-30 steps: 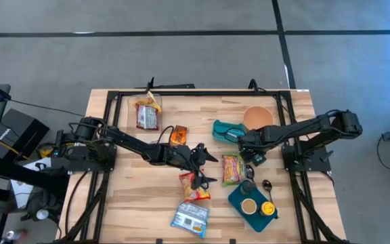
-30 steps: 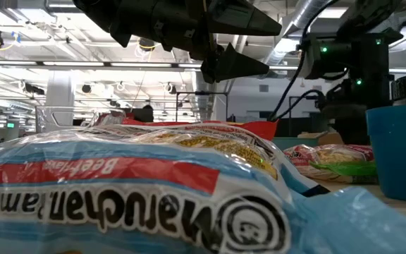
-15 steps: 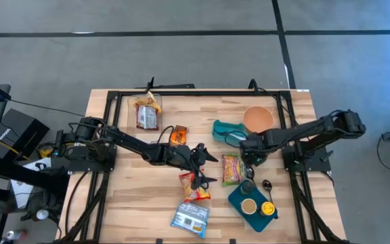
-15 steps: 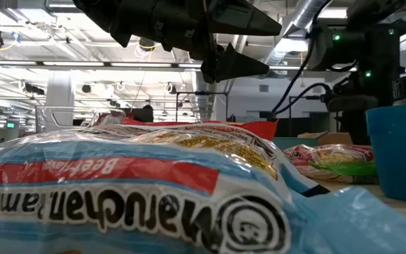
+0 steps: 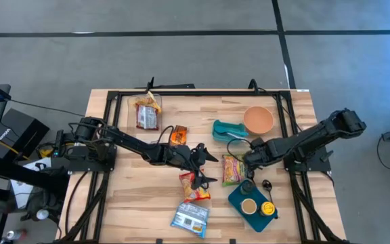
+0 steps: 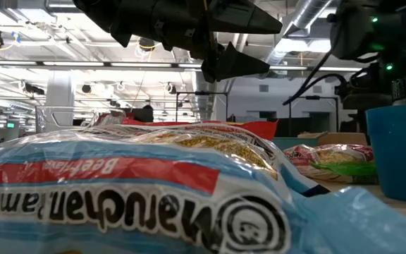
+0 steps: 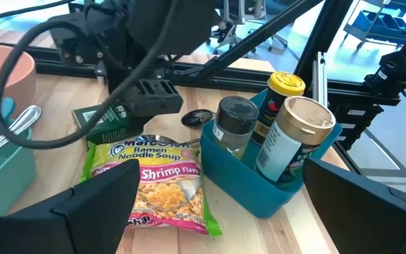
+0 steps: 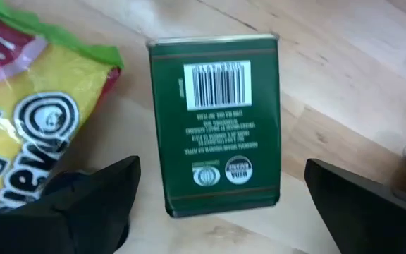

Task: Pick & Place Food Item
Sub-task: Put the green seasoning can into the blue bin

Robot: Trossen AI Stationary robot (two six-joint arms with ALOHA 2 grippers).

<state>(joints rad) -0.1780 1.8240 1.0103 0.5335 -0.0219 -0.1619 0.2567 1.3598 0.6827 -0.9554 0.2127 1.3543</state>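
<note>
A green box (image 8: 216,123) with a barcode lies flat on the wood, beside the shrimp ramen pack (image 7: 154,180). My right gripper (image 8: 220,173) hangs over the box, pointing down, open, with a finger on either side and clear of it; the high view shows it at mid-right (image 5: 250,161). My left gripper (image 5: 210,168) stands open above the table's middle, aimed at the ramen pack (image 5: 232,169) and touching nothing. A red-orange packet (image 5: 193,188) lies just below it. The blue ramen pack (image 6: 132,190) fills the low view.
A blue bin (image 5: 239,196) with jars stands near the front right, a dark spoon (image 5: 267,184) beside it. A teal tray (image 5: 223,129) and pink bowl (image 5: 258,120) sit behind the right gripper. A brown packet (image 5: 147,112) and orange packet (image 5: 177,135) lie at far left.
My right gripper has swung toward the table's near edge, away from the teal tray and over the green box, turning about its wrist as it went. Its fingers stay open. My left arm has kept still.
</note>
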